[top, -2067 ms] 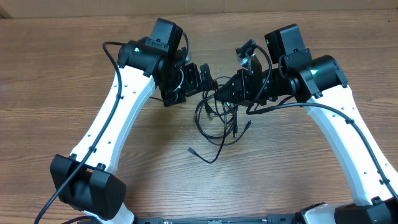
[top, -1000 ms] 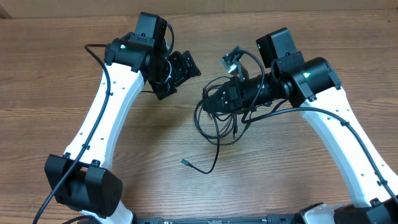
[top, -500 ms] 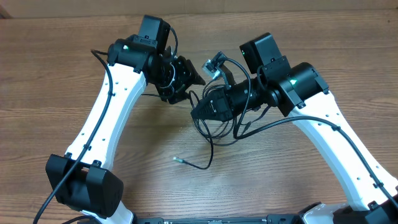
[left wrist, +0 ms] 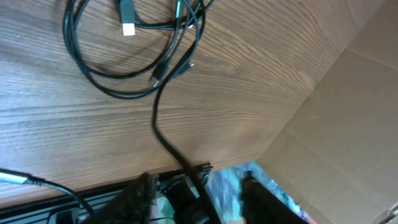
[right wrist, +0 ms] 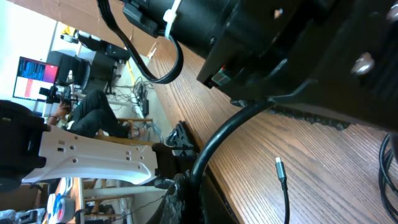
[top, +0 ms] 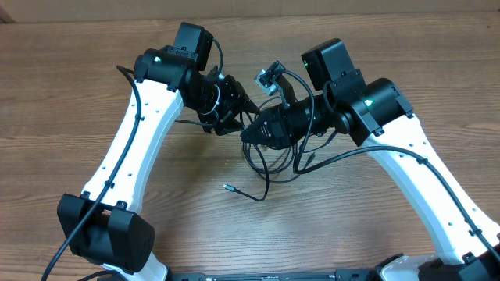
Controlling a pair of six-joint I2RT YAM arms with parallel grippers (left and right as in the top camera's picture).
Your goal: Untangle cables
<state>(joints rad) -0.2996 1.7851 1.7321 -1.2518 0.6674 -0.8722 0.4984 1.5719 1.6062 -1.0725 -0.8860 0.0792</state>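
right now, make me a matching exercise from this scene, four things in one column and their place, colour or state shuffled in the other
Column one:
1. right gripper
2. free plug
3. cables
4. table

Column two:
a. brown wood grain
b. lying alone on the wood, nearer the arm bases than the loops
c. shut on a single black strand
d. heaped in loops between the two arms

Pairs: 1-c, 2-b, 3-d, 4-a
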